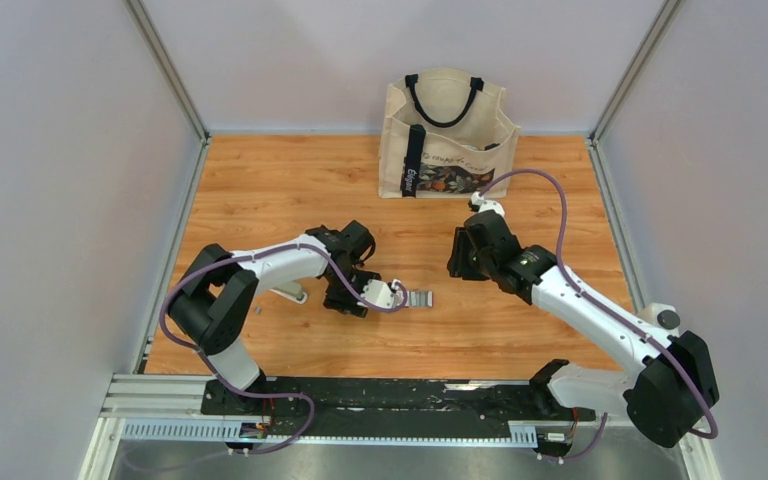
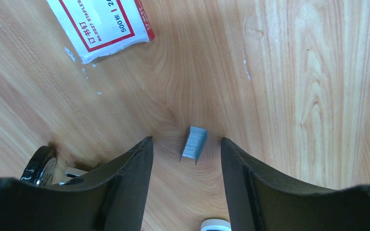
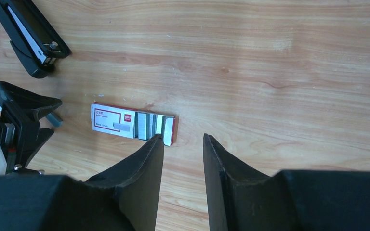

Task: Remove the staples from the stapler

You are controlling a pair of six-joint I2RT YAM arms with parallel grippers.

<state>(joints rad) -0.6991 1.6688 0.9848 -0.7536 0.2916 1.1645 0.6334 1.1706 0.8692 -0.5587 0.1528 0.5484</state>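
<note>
Left end effector [image 2: 186,139] spread astride staples [image 2: 194,143], arm bent low, right end effector [image 3: 183,136] parted, hovering

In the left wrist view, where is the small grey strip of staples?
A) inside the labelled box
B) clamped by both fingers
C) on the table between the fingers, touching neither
C: the staples lie on the table in the gap of the left end effector, untouched by it.

Beige tote bag [image 1: 447,135], black handles, upright at far edge of wooden counter [image 1: 260,190]. Small flat box [image 3: 110,121], red-and-white label, lying mid-counter, well apart from bag.
</note>
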